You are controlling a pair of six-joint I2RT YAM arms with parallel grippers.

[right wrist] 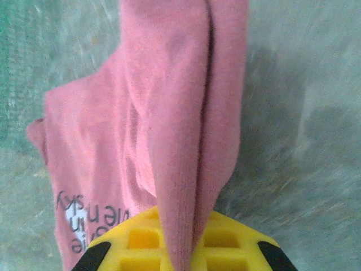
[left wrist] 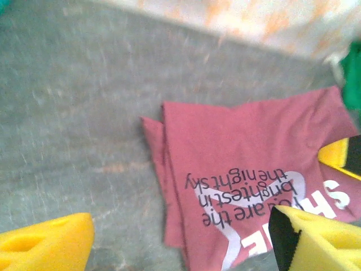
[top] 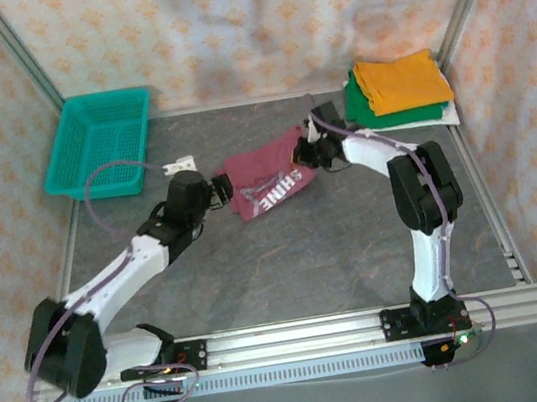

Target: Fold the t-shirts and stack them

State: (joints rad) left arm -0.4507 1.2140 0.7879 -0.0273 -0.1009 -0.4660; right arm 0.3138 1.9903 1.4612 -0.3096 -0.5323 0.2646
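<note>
Folding seems nearly done: right jaws pinch the maroon shirt [top: 268,183], left jaws are open; next, carry it to the pile [top: 400,82].

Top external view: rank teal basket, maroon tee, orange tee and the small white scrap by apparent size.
1. teal basket, clearly largest.
2. maroon tee and orange tee: too close to rank. The maroon one is unevenly folded, and the orange one lies farther back.
3. white scrap, smallest by far.
</note>
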